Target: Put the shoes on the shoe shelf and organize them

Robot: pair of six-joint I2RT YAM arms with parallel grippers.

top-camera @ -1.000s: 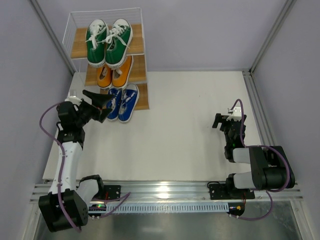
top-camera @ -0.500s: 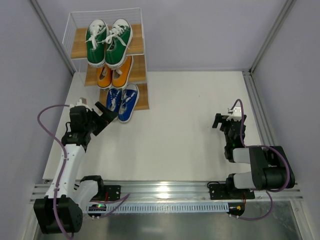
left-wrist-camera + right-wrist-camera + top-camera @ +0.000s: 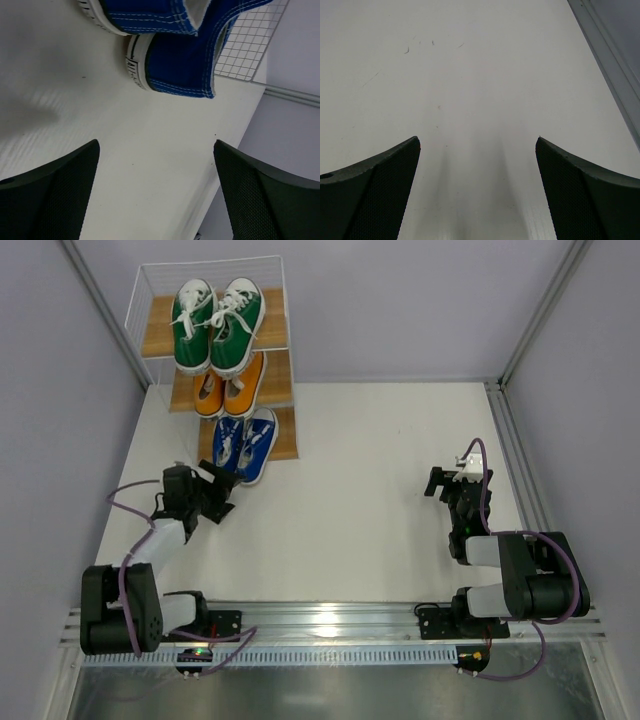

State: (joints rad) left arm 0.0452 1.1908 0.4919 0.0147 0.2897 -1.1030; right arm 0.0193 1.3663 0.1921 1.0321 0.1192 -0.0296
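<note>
The shoe shelf (image 3: 158, 337) stands at the far left with a pair on each tier. Green shoes (image 3: 218, 322) sit on the top board, orange shoes (image 3: 230, 387) on the middle one, blue shoes (image 3: 246, 445) on the lowest. My left gripper (image 3: 222, 498) is open and empty, low over the table just in front of the blue pair. In the left wrist view the blue heels (image 3: 176, 70) lie beyond the left gripper (image 3: 156, 146), apart from it, with the shelf's white wire grid (image 3: 246, 44) behind. My right gripper (image 3: 443, 483) rests open over bare table (image 3: 477, 141).
Grey walls and slanted metal posts (image 3: 105, 315) close in both sides of the white table. A metal rail (image 3: 330, 618) with the arm bases runs along the near edge. The table's left edge (image 3: 235, 150) is close to my left gripper.
My left arm has folded down low in front of the blue shoes, its gripper still open. The right arm and all shoes stay put.
</note>
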